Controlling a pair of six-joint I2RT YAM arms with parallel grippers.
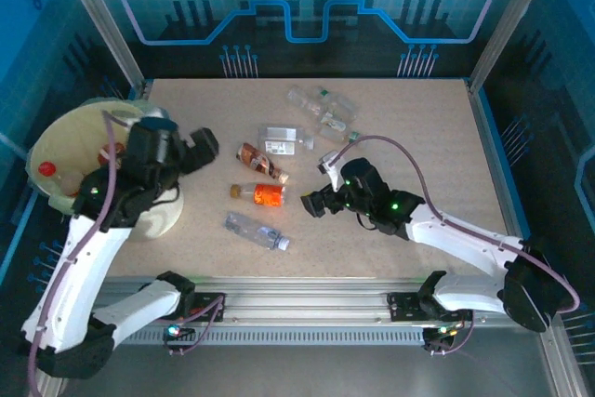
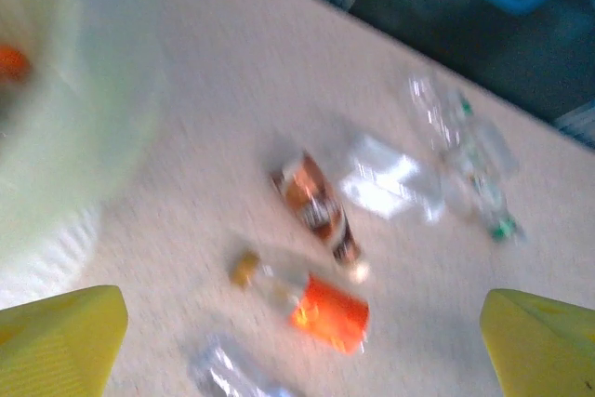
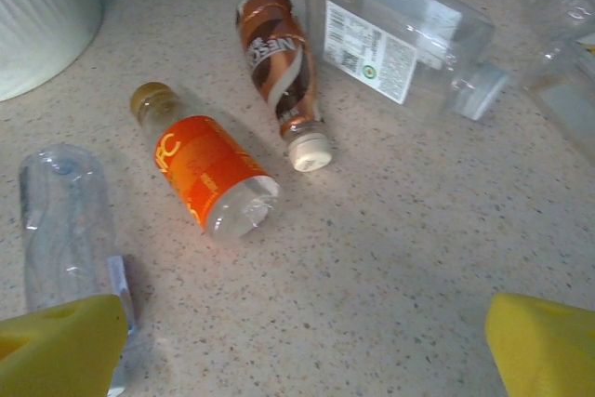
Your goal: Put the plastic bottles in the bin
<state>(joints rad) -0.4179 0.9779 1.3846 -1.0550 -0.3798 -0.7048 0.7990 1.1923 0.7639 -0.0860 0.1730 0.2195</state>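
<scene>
Hovering near the orange-label bottle (image 3: 209, 174), my right claw (image 3: 305, 341) is released and empty, spread wide and waiting off to its right.

focus: soft all over, fine detail lost
jaws: spread wide, yellow fingertips (image 2: 60, 337) in both lower corners, gripping nothing
bin (image 2: 65, 137): pale, far left, blurred; orange blob inside at left edge
bench (image 2: 214, 72): light, speckled
brown-label bottle (image 2: 316, 206): lying at centre, cap end toward lower right
orange-label bottle (image 2: 311, 299): lying just below brown one, gold cap at left end
flat clear bottle (image 2: 386, 183): white label, just right of brown one
green-capped clear bottles (image 2: 465, 151): cluster, upper right, beside flat one
crushed clear bottle (image 2: 228, 374): bottom edge, cut off by frame
backdrop (image 2: 446, 16): dark blue past far bench edge
</scene>
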